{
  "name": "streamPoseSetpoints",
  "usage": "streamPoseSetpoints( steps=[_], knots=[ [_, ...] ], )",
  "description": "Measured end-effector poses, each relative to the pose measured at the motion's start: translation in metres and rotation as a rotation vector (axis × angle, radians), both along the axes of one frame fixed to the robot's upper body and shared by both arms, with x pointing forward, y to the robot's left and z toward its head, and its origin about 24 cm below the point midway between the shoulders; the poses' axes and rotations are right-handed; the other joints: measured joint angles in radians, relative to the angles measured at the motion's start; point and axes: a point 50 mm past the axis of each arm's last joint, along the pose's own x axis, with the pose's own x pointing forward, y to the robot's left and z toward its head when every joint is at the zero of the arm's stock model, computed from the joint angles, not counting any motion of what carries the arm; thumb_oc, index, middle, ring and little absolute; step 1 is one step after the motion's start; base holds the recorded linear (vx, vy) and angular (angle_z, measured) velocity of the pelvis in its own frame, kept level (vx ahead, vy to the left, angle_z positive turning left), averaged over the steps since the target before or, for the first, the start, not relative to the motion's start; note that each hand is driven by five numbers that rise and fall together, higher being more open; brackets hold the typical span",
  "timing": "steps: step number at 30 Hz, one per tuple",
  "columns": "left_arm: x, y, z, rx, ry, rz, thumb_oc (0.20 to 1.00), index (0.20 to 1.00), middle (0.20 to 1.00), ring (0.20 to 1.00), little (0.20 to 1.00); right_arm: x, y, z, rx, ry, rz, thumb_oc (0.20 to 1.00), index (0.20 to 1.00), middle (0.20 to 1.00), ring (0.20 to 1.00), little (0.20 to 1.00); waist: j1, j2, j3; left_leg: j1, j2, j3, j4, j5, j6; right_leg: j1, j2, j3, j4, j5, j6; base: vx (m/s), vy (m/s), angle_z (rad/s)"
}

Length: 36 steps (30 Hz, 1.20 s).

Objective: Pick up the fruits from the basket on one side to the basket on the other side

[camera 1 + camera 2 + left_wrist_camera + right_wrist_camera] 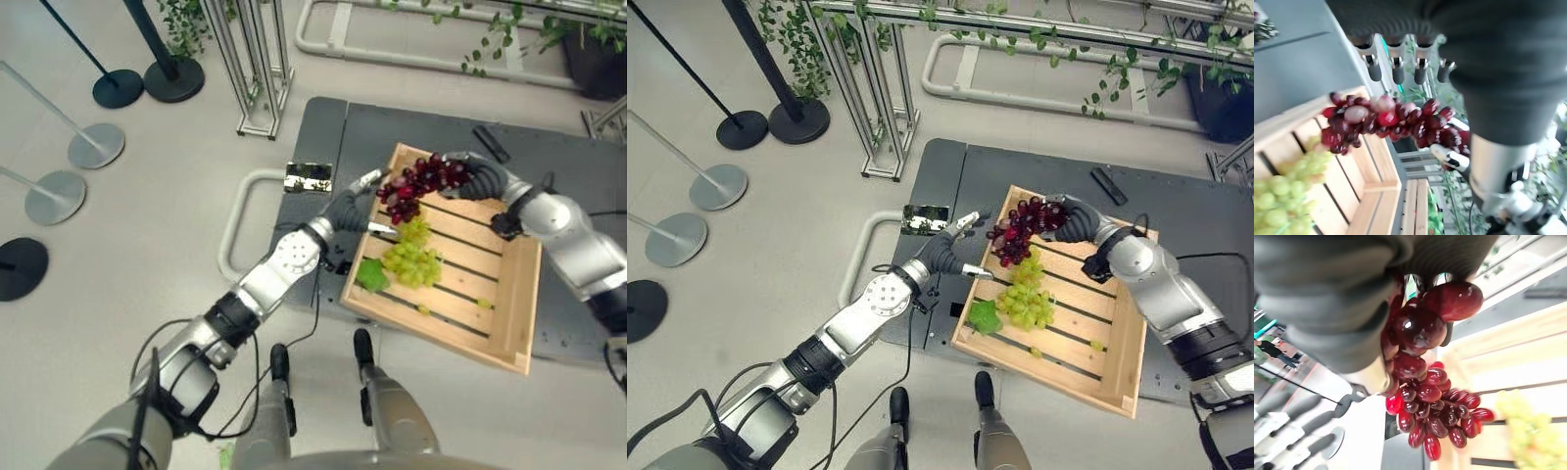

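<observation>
Left eye view: a slatted wooden crate [509, 323] sits on a dark grey worktop [578, 157]. The right robot hand [477, 176] hangs over the crate's far end with its fingers curled round the top of a bunch of red grapes [416, 186], which hangs clear above the crate's slats. A bunch of green grapes [411, 257] lies inside the crate, just nearer than the red bunch, with a green leaf [372, 276] at the crate's near left edge. The left robot hand [355, 204] is at the crate's left rim, fingers straight and spread, reaching toward the red bunch without touching it.

Right eye view: the same layout; a small black bar [1108, 185] lies on the worktop beyond the crate.

Left wrist view: the left robot hand's straight fingers [1396, 68] point over the crate, the red grapes hanging just past them, the green grapes lower in the crate.

Right wrist view: the right robot hand's cover and fingers close on the red bunch's upper grapes; the rest dangles free above the crate.
</observation>
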Motion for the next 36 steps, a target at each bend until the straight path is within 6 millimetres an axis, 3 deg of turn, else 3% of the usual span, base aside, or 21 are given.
streamPoseSetpoints(
  steps=[12,21,36],
  knots=[
    [0.002,0.003,-0.019,-0.053,0.048,0.129,1.0,1.0,1.0,1.0,1.0,0.012,0.053,-0.025,0.115,-0.013,0.074,0.2,0.2,0.2,0.2,0.2,0.01,-0.041,-0.024,-0.006,-0.006,-0.021,0.002,0.0,0.0,0.007,-0.006,-0.014,-0.002,-0.006,0.001,0.01,-0.003,0.05],
    [0.005,0.001,-0.018,-0.134,0.037,0.234,1.0,1.0,1.0,1.0,1.0,0.011,0.07,-0.032,0.146,-0.029,0.09,0.2,0.2,0.2,0.2,0.2,0.008,-0.042,-0.024,-0.008,-0.006,-0.021,0.006,0.001,0.001,0.008,-0.005,-0.016,-0.003,-0.006,0.002,0.0,0.0,0.0],
    [0.011,0.006,-0.004,-0.156,-0.065,0.32,1.0,1.0,1.0,1.0,1.0,0.003,0.087,-0.017,0.191,-0.1,0.175,0.2,0.2,0.2,0.2,0.2,0.006,-0.041,-0.025,-0.007,-0.005,-0.016,0.005,0.0,0.001,0.008,-0.006,-0.014,-0.006,-0.006,0.001,0.0,0.0,0.0]
  ],
)
